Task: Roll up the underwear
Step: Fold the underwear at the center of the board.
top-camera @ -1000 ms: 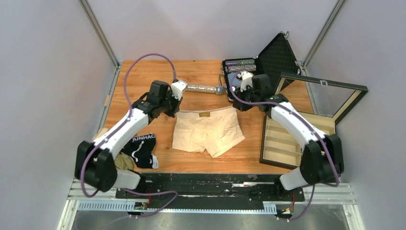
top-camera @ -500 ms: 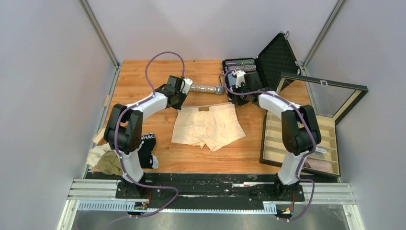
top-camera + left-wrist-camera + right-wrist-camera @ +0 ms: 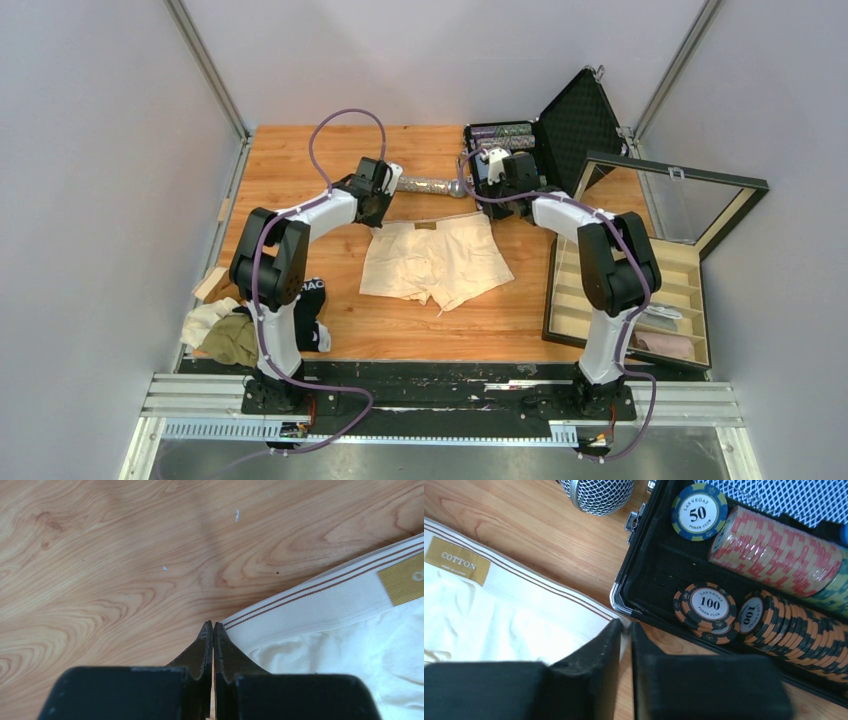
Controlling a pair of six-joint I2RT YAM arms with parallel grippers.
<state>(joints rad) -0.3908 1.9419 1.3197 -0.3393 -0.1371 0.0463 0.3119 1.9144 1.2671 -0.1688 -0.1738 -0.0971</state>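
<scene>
The cream-beige underwear lies flat on the table's middle, waistband at the far side. My left gripper is shut on the waistband's left corner, its tips at the cloth's edge. My right gripper is slightly open at the waistband's right corner. The black underwear with white lettering lies at the near left, partly behind the left arm. Olive-green and white garments lie beside it.
A glittery silver microphone lies just beyond the waistband; its mesh head shows in the right wrist view. An open black case of poker chips stands against my right gripper. An open wooden compartment box stands at the right.
Both arms have stretched further out and the cream underwear has slid a little away from the bases with them. The olive and white garments have come into view.
</scene>
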